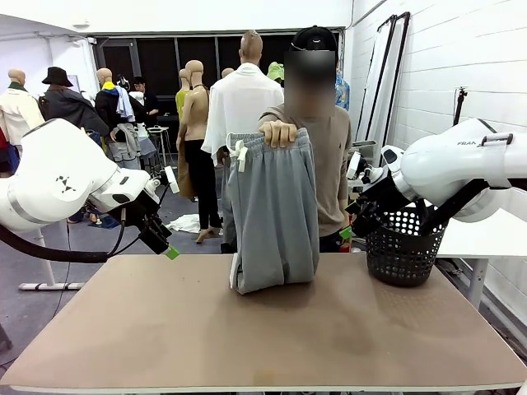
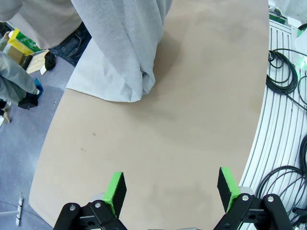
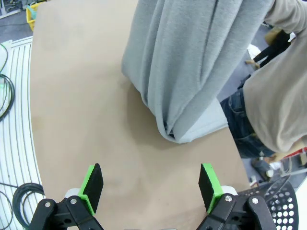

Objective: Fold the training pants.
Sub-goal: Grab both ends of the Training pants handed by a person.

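A: Where are the pants [image 1: 272, 210]?
B: Hanging by the waistband from the person's hand [image 1: 280, 133], lower end resting on the table [image 1: 165, 329], far middle. I judge they are being presented for laying flat.
A: Your grippers?
B: Left gripper [image 2: 170, 184] and right gripper [image 3: 151, 184] are spread wide and empty, flanking the pants so I can receive them.

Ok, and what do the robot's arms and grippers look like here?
Both arms are glossy white with rounded, bulbous shells. The left arm carries a small cluster of black marks, and a thick black cable runs beneath it. The right arm has grey lettering. The left gripper and right gripper are black, with linked, pinned fingers tipped by bright green pads.
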Available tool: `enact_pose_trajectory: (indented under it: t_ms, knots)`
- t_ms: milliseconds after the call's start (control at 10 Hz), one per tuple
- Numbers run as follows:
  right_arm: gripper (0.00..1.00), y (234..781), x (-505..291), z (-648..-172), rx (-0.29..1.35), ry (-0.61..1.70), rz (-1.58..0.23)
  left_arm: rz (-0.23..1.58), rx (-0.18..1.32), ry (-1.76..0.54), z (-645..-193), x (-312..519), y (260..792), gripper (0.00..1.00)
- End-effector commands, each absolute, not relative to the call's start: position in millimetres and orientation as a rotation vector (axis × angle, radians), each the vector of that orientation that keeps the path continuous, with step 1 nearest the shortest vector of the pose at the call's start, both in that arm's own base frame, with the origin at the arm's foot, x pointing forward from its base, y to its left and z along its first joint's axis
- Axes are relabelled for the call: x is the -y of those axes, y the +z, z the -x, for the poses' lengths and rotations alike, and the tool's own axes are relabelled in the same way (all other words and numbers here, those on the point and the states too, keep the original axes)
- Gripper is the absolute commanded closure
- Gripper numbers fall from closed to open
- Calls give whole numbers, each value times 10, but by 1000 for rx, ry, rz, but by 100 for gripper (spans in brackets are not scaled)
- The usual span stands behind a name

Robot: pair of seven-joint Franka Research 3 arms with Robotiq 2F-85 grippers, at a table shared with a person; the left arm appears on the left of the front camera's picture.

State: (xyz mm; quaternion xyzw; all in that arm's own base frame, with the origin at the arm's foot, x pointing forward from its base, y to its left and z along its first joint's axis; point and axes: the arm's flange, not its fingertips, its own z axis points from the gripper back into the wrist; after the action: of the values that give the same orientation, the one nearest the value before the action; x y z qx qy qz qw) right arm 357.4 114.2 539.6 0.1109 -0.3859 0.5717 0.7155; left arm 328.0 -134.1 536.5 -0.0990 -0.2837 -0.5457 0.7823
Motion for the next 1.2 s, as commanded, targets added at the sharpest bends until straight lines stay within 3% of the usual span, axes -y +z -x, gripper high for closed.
enact_pose_trajectory:
  t_ms: [0, 1100]
  knots:
    - [0, 5375, -1145, -3588, 858, 1267, -274, 226, 610, -1183, -3290, 1327, 5345, 0]
    - [0, 5402, -1136, -3597, 862, 1283, -251, 202, 618, -1193, -3316, 1348, 5381, 0]
